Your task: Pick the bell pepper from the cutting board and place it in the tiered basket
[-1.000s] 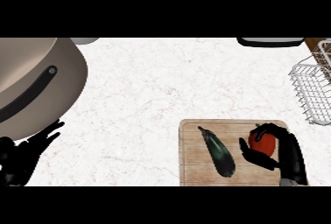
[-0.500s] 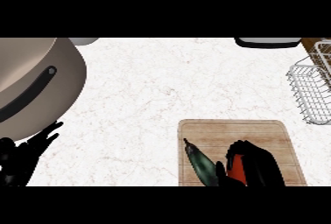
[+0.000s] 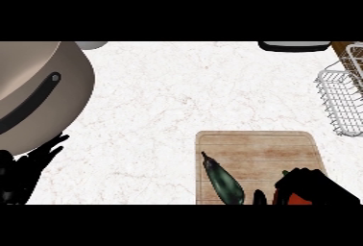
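Single head view, steeply down onto counter (image 3: 184,96)

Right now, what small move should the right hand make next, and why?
Probably lift it straight up a little. The right hand is curled round the red bell pepper at the near right corner of the cutting board, close to a dark green vegetable; the tiered basket stands apart at the far right.

Body in shot: both hands, all black.
Left hand (image 3: 25,169) showed slim tapered fingers; right hand (image 3: 317,188) was a blocky mass with rounded knuckles.
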Controlling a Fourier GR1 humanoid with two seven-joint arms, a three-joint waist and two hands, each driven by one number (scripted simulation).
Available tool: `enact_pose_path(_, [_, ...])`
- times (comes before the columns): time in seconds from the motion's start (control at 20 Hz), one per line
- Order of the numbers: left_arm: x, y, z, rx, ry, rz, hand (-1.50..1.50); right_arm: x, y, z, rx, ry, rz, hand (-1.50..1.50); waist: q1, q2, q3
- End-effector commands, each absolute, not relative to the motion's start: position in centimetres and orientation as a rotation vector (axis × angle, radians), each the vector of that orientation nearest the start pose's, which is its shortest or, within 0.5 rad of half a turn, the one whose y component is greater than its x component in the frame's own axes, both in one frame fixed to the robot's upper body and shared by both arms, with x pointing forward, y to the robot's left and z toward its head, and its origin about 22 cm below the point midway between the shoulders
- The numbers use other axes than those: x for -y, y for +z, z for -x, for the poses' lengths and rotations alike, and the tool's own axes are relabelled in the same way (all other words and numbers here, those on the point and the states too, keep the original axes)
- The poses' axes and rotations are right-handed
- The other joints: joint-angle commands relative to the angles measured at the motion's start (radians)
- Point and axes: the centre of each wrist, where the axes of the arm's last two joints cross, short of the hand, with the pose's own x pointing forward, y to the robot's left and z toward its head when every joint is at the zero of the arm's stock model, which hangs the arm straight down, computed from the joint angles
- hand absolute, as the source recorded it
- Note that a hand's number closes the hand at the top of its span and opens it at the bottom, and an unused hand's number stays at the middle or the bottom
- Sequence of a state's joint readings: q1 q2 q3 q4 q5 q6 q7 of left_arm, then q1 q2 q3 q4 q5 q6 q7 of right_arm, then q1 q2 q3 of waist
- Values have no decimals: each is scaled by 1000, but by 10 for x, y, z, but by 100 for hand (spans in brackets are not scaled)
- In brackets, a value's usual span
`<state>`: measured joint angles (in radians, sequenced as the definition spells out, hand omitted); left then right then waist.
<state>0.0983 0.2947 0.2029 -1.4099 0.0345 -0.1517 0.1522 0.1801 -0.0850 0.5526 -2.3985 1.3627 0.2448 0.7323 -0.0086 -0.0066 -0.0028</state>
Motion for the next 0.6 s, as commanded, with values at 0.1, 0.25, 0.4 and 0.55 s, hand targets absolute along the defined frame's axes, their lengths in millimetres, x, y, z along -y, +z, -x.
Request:
enact_pose_path(0.1, [-358,-6,-213,1211,-72,-286,0,164,200,-126,1452,580,1157,150,13,6,2])
enact_pose_path(0.25, [-358,-14,-219,1203,-78,-274,0,173,217,-137,1490,523,1174,150,13,8,2])
enact_pose_path(0.4, [-351,-11,-224,1203,-55,-261,0,188,223,-164,1526,465,1187,150,13,9,3])
enact_pose_path(0.55, [-357,-24,-204,1206,-63,-267,0,202,234,-189,1565,406,1176,150,20,10,3])
